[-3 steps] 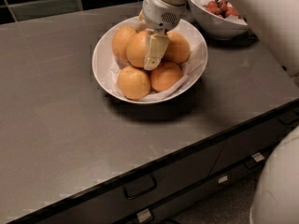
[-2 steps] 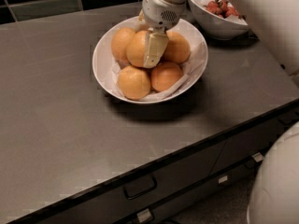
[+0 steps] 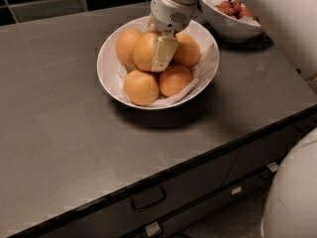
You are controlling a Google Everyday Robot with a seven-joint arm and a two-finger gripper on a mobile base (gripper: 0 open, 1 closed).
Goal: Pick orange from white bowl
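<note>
Grey matte countertop (image 3: 74, 133) bearing a wide, shallow, glossy white bowl (image 3: 105, 71), lined with crinkled white paper (image 3: 207, 63) and piled with five round fruits. The robot's white two-finger gripper (image 3: 153, 53) reaches down from above into this bowl, set against the large, dimpled, pale yellow-orange orange (image 3: 140, 51), which sits on top of the pile near the bowl's middle. Whether the claw is clamped on that fruit or merely close about it cannot be told. A front-left fruit (image 3: 141, 87) and a deeper-coloured front-right fruit (image 3: 174, 80) lie below it, touching each other. Just beside the bowl, at upper right, stands a deeper white berry bowl (image 3: 233, 29) showing red berries (image 3: 233, 6). The robot's broad white arm (image 3: 280, 29) crosses the right edge, and a dark drawer handle (image 3: 148, 200) shows under the counter's front lip
</note>
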